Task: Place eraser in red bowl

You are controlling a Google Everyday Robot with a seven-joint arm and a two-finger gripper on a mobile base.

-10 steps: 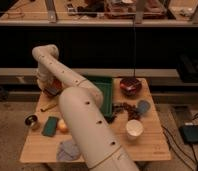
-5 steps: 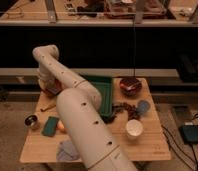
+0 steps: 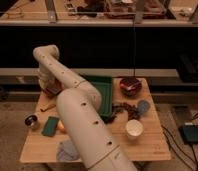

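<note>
the hand hangs low at the back left corner of the bench, over a flat dark block that may be the eraser. i cannot tell if it grips. the shiny round red bowl is far off, so the block could slip.

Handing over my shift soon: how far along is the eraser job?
Done: nothing that shows; the eraser lies at the table's far left corner, not in the red bowl. In hand: the gripper is down at the eraser; a grasp cannot be confirmed. Left: lift it, carry it to the bowl, which is in plain view just right of the green tray, and release.
</note>
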